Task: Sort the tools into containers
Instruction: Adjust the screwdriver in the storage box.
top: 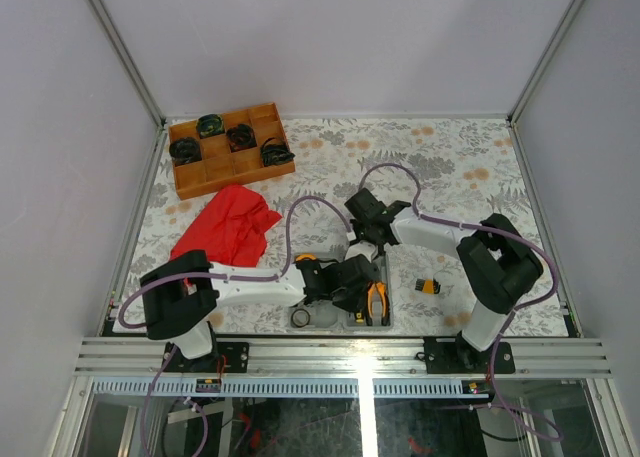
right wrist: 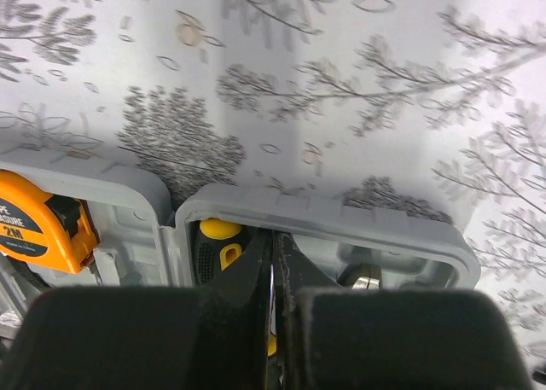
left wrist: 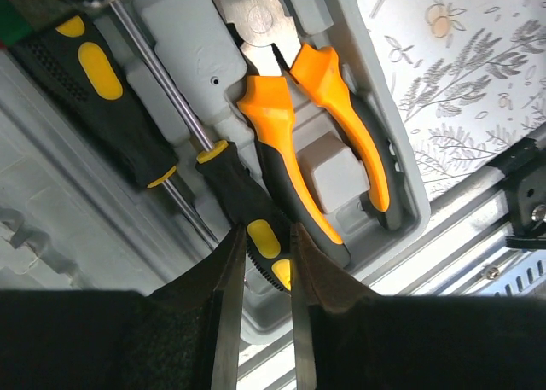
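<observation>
Orange-and-black pliers [left wrist: 273, 117], grey case [left wrist: 171, 23], red cloth [top: 228, 225], grey floral table cover [top: 450, 167]

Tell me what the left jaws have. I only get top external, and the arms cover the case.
Observer: Left wrist shows them closed on a black-yellow screwdriver by its handle, over the grey case.
Operator: Pliers?
Observer: The orange pliers lie in their recess, just beside that handle.
Operator: Right jaws?
Observer: Shut with nothing between them, over the case rim.
</observation>
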Controlling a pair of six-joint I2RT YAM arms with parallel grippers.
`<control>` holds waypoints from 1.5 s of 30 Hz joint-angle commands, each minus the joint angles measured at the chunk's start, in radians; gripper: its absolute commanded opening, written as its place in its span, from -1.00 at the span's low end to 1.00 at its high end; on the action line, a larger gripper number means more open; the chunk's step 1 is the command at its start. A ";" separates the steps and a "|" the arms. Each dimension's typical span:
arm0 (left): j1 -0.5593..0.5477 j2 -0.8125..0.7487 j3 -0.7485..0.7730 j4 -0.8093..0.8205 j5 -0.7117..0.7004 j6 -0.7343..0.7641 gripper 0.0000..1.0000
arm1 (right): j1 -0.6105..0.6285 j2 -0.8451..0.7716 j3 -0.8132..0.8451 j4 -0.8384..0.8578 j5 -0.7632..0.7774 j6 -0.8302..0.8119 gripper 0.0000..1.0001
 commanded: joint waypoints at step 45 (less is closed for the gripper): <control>-0.037 0.155 -0.185 0.169 0.272 -0.078 -1.00 | 0.044 0.459 -0.119 -0.076 -0.057 -0.068 -1.00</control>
